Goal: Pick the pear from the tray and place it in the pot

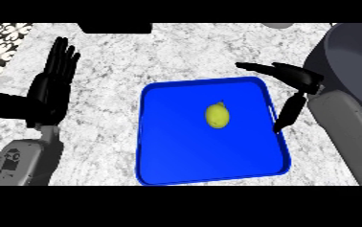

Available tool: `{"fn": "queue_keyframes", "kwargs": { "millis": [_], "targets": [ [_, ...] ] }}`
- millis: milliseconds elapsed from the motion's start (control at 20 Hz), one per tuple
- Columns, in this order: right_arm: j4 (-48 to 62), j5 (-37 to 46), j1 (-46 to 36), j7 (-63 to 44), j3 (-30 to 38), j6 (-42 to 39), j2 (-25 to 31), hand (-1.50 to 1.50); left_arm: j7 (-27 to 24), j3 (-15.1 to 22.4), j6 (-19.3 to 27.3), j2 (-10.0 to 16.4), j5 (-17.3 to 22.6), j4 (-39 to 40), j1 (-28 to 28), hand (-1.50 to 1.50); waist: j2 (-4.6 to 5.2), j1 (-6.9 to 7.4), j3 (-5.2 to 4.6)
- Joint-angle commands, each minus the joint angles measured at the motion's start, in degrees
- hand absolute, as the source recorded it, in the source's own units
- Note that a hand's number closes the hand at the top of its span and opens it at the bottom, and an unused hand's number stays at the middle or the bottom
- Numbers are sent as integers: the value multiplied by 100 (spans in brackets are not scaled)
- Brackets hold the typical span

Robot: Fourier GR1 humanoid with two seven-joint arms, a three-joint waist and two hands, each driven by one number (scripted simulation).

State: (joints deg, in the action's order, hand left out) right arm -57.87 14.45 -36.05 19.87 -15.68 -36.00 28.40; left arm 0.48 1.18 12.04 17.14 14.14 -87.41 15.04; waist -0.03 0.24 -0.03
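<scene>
Single head-height view, looking steeply down, close over the counter (184, 53), tray (170, 164) centred

L hand (50, 94) rests open at left, fingers straight, pointing far; R hand (295, 76) at right, fingers spread, pointing left w/ thumb down.

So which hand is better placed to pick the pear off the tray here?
Right. The right hand is open at the right rim of the blue tray, close to the pear. The left hand rests open, fingers up, left of the tray and farther from the pear.
</scene>
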Motion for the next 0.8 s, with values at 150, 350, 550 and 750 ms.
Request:
{"fn": "queue_keyframes", "kwargs": {
  "millis": [150, 350, 550, 750],
  "targets": [
    [-405, 244, 279, -464, 249, -323, -381, -150, 308, -197, -191, -24, -103, -210, 108, 0, -1, -14, 3],
    [-600, 657, 794, 187, 86, 219, -583, -150, 550, -310, -238, 56, -66, -559, -43, 0, -3, -2, 5],
    [-1123, 821, 1012, -184, 152, 282, -950, -150, 256, -239, -159, -315, -334, -15, 224, 0, -1, -37, 3],
    [-708, 1136, 515, -677, 191, 368, -1334, -150, 556, -345, -249, -237, -291, -143, 381, 0, 1, -12, 3]
  ]
}}
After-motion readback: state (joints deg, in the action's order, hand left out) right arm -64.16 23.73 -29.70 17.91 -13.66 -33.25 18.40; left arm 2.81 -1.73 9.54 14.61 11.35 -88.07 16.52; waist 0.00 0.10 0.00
